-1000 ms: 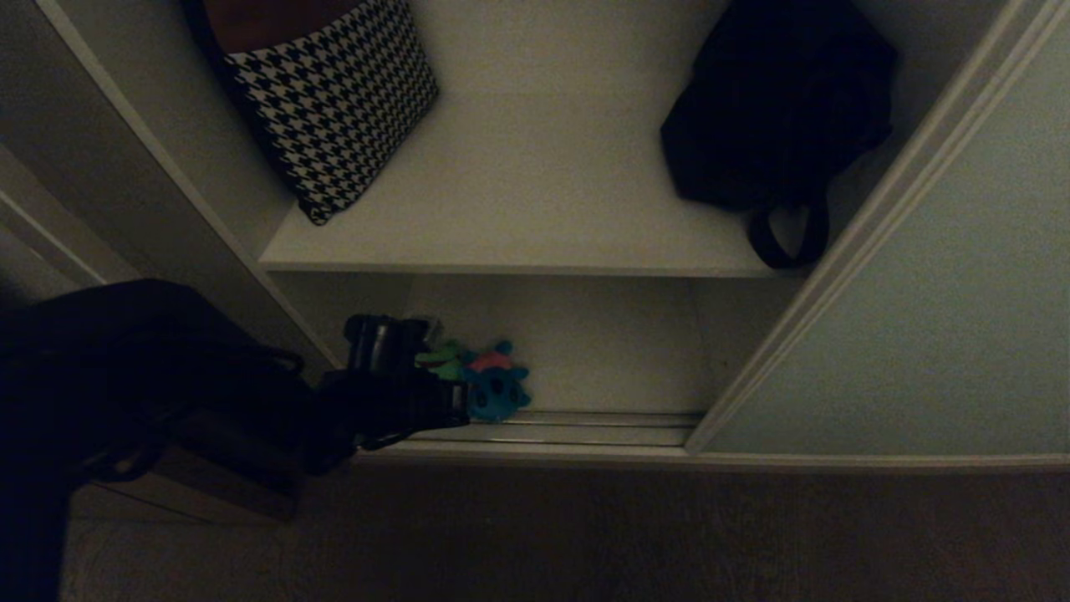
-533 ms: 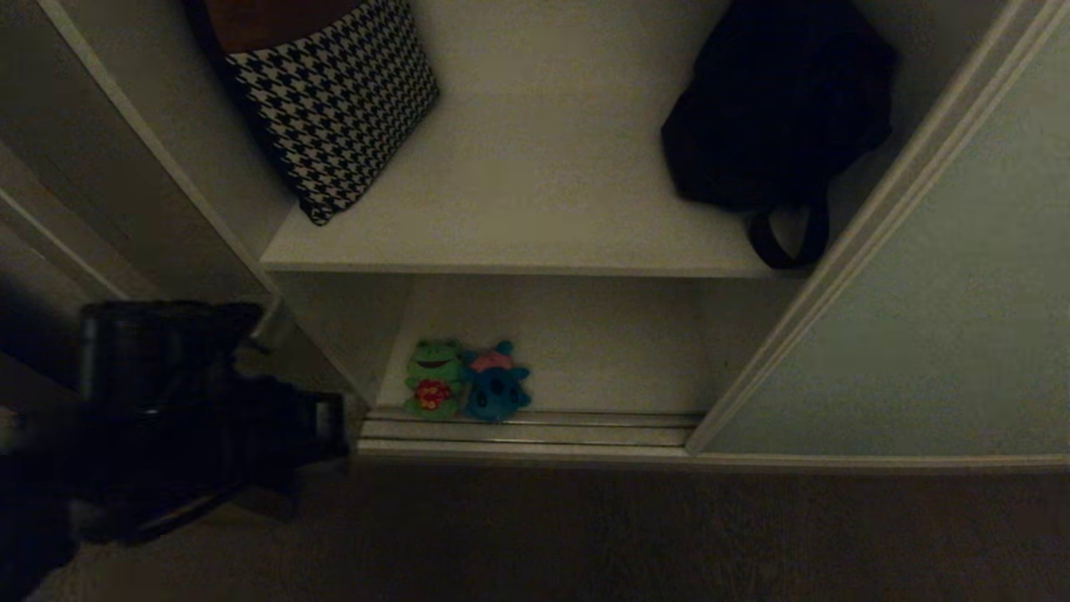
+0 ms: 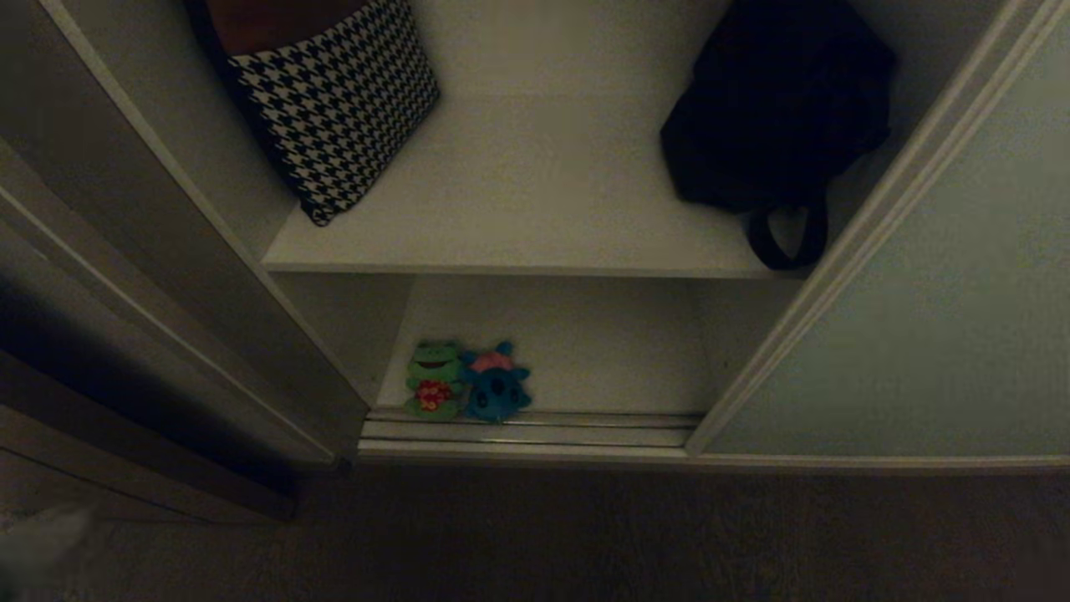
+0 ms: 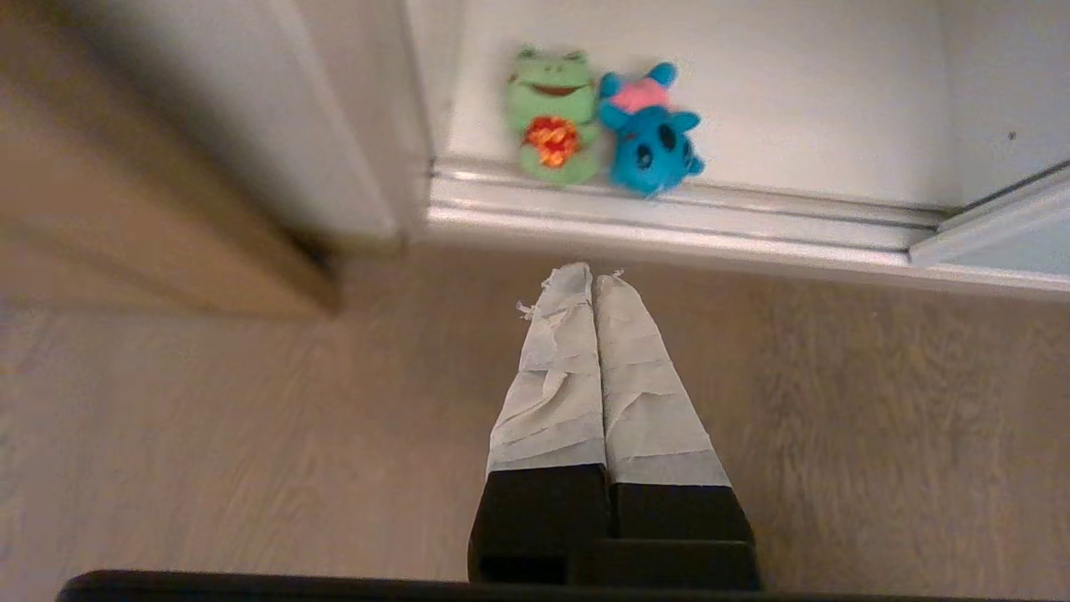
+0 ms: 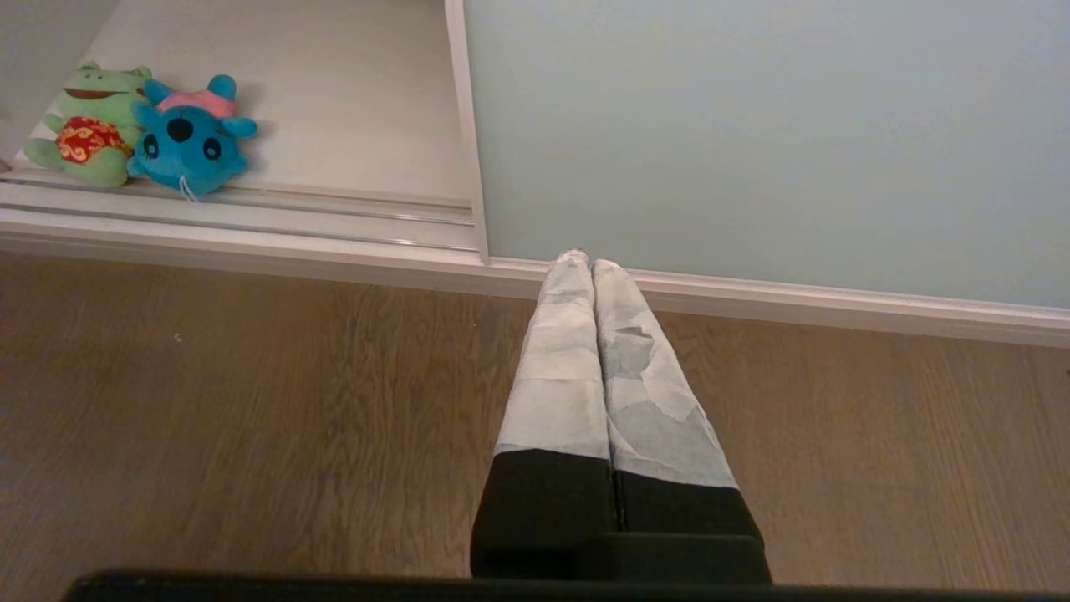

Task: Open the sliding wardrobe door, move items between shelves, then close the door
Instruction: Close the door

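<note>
Your left hand (image 4: 592, 280) hangs pinched shut and empty over the floor, just outside the bottom track (image 4: 669, 221); the right hand (image 5: 583, 266) likewise. The blue plush toy (image 4: 648, 138) sits right behind that track, so the sliding wardrobe door (image 3: 936, 293) could snag it when closing.

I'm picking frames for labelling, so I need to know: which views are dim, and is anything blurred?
Head view: very dark, the black bag almost featureless, the floor murky. Left wrist view: well lit, but the wardrobe side panel is smeared with blur, while the blue plush toy and green frog toy stay clear. Right wrist view: bright and sharp throughout, the sliding door evenly lit.
</note>
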Motion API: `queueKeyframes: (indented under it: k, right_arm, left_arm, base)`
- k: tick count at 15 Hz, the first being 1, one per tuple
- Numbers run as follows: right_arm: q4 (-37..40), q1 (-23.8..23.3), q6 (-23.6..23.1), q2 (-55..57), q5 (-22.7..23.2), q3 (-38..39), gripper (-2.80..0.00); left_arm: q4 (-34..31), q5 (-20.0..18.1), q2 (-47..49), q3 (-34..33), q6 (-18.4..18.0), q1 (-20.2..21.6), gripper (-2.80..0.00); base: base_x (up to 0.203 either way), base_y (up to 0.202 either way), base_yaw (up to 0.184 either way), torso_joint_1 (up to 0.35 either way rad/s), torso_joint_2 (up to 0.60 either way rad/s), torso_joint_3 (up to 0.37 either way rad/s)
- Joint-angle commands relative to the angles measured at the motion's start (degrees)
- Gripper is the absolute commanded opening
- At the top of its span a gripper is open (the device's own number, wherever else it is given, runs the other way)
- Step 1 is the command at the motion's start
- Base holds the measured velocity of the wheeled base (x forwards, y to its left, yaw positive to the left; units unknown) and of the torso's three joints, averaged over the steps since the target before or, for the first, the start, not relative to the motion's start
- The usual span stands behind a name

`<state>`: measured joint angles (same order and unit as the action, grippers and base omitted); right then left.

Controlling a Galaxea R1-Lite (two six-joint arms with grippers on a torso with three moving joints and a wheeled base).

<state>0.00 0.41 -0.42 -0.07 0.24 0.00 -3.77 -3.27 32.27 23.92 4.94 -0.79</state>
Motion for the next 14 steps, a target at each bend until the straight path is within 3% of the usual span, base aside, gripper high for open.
queueKeyframes:
  k: [1, 6, 10, 14]
  right_arm:
    - [0.00, 0.02, -0.02, -0.10, 0.02, 0.00, -2.80]
    - [0.00, 0.02, -0.02, -0.10, 0.02, 0.00, -2.80]
    - [0.00, 0.02, -0.02, -0.05, 0.02, 0.00, -2.80]
    - [0.00, 0.02, -0.02, -0.08, 0.02, 0.00, -2.80]
  left_arm:
    - [-3.31, -1.14, -13.93, -2.77, -0.93, 2.47, -2.80]
    - [-5.06, 0.16, -31.01, -12.92, -6.47, 1.75, -2.80]
    - [2.59, 2.13, -32.13, -23.87, -7.76, 1.53, -2.80]
    - [3.22, 1.69, -32.09, -23.69, -9.30, 1.49, -2.80]
  base:
    - [0.000, 0.000, 0.000, 0.000, 0.00, 0.000]
    - [0.000, 0.000, 0.000, 0.000, 0.00, 0.000]
    - [0.000, 0.000, 0.000, 0.000, 0.00, 0.000]
    - [0.000, 0.000, 0.000, 0.000, 0.00, 0.000]
